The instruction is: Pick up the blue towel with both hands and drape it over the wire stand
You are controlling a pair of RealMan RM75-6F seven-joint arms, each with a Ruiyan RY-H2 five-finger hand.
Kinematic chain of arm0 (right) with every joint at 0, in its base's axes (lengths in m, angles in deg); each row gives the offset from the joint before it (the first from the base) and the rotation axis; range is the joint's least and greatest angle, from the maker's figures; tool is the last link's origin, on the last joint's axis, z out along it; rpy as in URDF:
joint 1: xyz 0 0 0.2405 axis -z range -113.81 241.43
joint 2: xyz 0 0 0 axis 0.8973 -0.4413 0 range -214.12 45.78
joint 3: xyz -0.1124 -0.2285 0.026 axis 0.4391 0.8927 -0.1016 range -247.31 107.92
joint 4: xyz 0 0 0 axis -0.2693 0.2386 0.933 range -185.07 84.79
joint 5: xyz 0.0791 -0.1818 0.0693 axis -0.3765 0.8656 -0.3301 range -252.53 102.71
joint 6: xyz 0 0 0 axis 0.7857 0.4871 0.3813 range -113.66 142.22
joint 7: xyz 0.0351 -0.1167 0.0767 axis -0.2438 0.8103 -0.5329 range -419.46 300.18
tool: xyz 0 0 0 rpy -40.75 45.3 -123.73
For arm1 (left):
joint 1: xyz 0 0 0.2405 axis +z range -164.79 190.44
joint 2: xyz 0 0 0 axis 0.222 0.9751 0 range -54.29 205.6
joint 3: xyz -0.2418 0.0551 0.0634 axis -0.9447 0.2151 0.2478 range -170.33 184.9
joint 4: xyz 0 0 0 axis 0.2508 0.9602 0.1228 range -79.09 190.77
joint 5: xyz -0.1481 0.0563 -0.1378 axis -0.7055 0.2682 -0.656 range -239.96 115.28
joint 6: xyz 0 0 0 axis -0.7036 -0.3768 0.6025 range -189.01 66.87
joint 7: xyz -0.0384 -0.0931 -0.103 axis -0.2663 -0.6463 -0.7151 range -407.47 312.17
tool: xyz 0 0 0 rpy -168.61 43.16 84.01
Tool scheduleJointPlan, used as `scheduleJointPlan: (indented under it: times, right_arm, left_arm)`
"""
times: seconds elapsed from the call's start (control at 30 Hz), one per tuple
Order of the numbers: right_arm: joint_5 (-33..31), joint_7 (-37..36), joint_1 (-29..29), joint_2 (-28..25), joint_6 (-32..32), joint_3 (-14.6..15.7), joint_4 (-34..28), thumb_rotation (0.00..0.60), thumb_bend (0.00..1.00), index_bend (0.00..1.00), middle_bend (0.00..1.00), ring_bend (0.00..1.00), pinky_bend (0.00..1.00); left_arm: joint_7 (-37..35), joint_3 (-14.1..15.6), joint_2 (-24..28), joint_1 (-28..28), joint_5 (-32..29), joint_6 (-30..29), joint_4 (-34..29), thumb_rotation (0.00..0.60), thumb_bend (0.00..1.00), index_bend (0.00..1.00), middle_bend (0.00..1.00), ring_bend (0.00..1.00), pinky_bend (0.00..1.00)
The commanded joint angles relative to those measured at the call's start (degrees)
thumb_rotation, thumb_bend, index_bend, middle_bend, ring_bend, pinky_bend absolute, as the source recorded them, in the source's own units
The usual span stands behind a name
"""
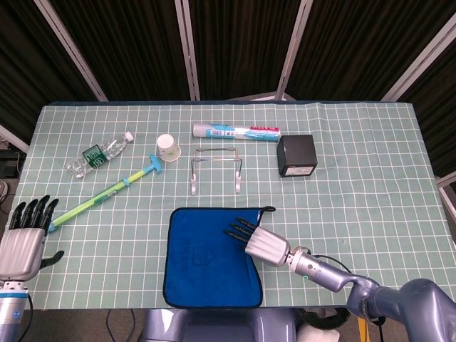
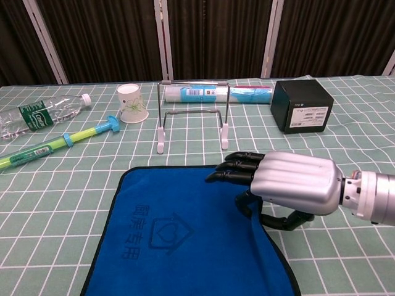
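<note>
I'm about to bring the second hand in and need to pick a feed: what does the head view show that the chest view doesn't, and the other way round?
Only the head view shows the left hand, fingers spread, near the table's left front edge, well away from the blue towel. It also shows the towel's whole outline.

Only the chest view shows the right hand from the side, with the towel's right edge bunched up under it by the thumb, and the wire stand standing upright.

Both show the towel, right hand, stand, paper cup, bottle and black box.

Towel (image 1: 206, 253) before wire stand (image 1: 216, 169), apparently apart
</note>
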State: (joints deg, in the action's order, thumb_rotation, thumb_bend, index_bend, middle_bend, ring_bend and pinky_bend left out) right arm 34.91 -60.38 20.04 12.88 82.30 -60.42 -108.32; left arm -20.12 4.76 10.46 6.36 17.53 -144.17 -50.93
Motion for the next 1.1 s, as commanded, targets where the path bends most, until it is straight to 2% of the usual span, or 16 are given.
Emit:
scheduleJointPlan:
  times: [0.03,0.13,0.17,0.23,0.27,0.3,0.4,0.6,0.77,0.93,1.1]
  right_arm:
    - [0.10,-0.24,-0.07,0.22,0.07,0.12,0.41,0.600,0.45,0.64,0.04,0.00,0.00]
    - [0.05,-0.31,-0.12,0.23,0.12,0.12,0.59,0.600,0.45,0.67,0.04,0.00,0.00]
    - [0.00,-0.34,-0.12,0.20,0.20,0.09,0.61,0.600,0.45,0.71,0.04,0.00,0.00]
    - [-0.14,-0.47,-0.11,0.12,0.30,0.01,0.56,0.600,0.45,0.79,0.04,0.00,0.00]
    - [-0.39,-0.76,-0.02,0.02,0.43,-0.11,0.36,0.600,0.45,0.81,0.04,0.00,0.00]
    - [-0.61,-1.00,0.04,-0.09,0.48,-0.19,0.14,0.600,0.45,0.81,0.04,0.00,0.00]
    - [-1.11,-2.00,0.15,-0.25,0.60,-0.33,-0.55,0.600,0.45,0.79,0.04,0.00,0.00]
    - [-1.72,-4.10,0.10,-0.28,0.69,-0.52,-1.21,0.600,0.45,0.76,0.05,0.00,0.00]
    - [-2.13,-4.34,0.06,-0.16,0.31,-0.64,-0.94,0.600,0.45,0.73,0.05,0.00,0.00]
    - [-2.48,-4.95,0.24,-0.08,0.40,-0.69,-0.59,0.600,0.45,0.80,0.06,0.00,0.00]
    - [-2.49,-5.19,0.29,-0.08,0.59,-0.66,-0.26,0.600,0.45,0.82,0.06,0.00,0.00]
  left_arm:
    - [-2.11,0.03,-0.93,-2.28,2.79,2.66,2.34,0.600,0.00,0.00,0.00,0.00,0.00]
    - [-4.99,0.61,-1.46,-4.60,6.50,5.40,4.57,0.600,0.00,0.00,0.00,0.00,0.00]
    - [-6.13,0.91,-1.67,-5.70,8.43,6.48,5.74,0.600,0.00,0.01,0.00,0.00,0.00]
    - [-7.02,1.39,-2.10,-7.67,11.76,8.20,8.06,0.600,0.04,0.07,0.00,0.00,0.00]
    - [-6.61,1.86,-3.00,-10.49,16.06,10.56,10.45,0.600,0.06,0.10,0.00,0.00,0.00]
    - [-7.49,2.03,-4.58,-13.51,19.06,13.41,13.48,0.600,0.10,0.14,0.00,0.00,0.00]
    - [-9.97,2.37,-7.68,-17.29,22.03,16.54,18.10,0.600,0.17,0.22,0.00,0.00,0.00]
    - [-14.96,2.70,-15.57,-22.28,24.10,19.76,26.04,0.600,0.22,0.29,0.00,0.00,0.00]
    - [-18.96,3.60,-20.42,-24.82,25.39,20.25,30.26,0.600,0.22,0.29,0.00,0.00,0.00]
    - [-21.41,5.12,-23.17,-26.65,25.85,21.62,32.95,0.600,0.22,0.31,0.00,0.00,0.00]
    - [-22.83,6.15,-24.74,-27.47,25.45,22.37,34.02,0.600,0.22,0.31,0.00,0.00,0.00]
